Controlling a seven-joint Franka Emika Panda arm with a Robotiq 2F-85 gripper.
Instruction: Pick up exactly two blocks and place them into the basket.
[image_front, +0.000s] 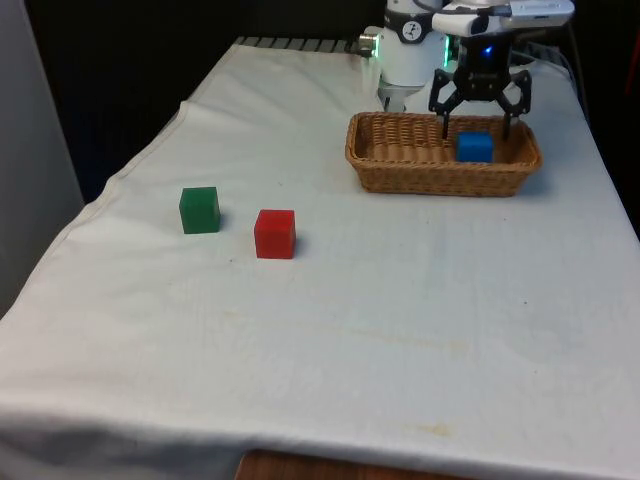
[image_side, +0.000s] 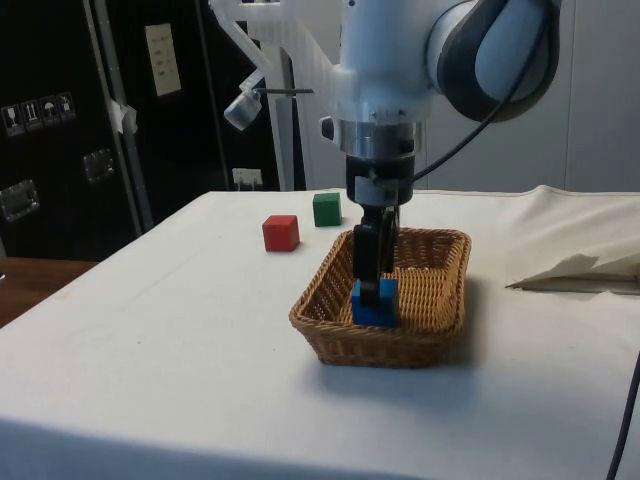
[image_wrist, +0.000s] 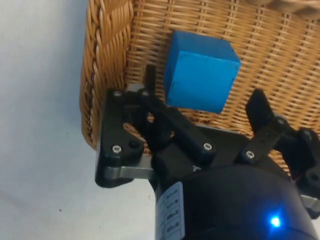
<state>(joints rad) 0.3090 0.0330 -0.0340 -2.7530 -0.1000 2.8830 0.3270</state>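
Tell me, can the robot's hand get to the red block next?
Probably yes. The red block sits alone on the open cloth, apart from the green block, with nothing over it. The hand is open above the blue block in the basket, so it only needs to travel across.

A white cloth (image_front: 400, 330) covers the surface. Dark cabinets (image_side: 60, 120) with small stickers stand behind it in the side view.

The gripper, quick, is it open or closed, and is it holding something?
Gripper: open, holding nothing; the blue block sits in the basket between its fingers.
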